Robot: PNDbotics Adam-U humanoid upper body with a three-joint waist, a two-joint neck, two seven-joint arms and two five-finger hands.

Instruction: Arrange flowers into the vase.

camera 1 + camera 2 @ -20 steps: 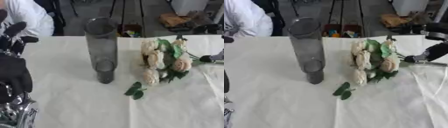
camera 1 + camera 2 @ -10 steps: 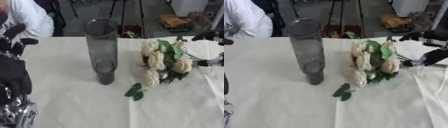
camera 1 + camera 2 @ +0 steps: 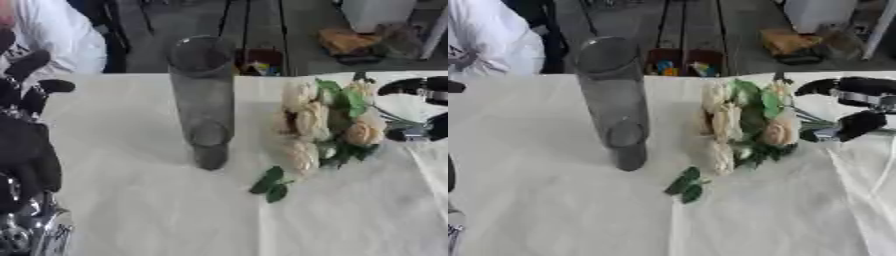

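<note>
Though near flowers [image 3: 741,120], right robot hand [image 3: 852,107] spread

A pale cream cloth [image 3: 157,210] covers the bench, with soft creases showing toward its right edge. Beyond the far edge of the bench lies a dark floor [image 3: 175,20]. On it, past the middle of the far edge, stand dark boxes holding small coloured items [image 3: 680,62], yellow, blue and green among them. Farther right on the floor sits a brownish bundle [image 3: 350,42], and behind it a white block [image 3: 376,12] reaches the top of the view. At the far left corner, a person in a white top [image 3: 57,42] sits behind the bench.
</note>
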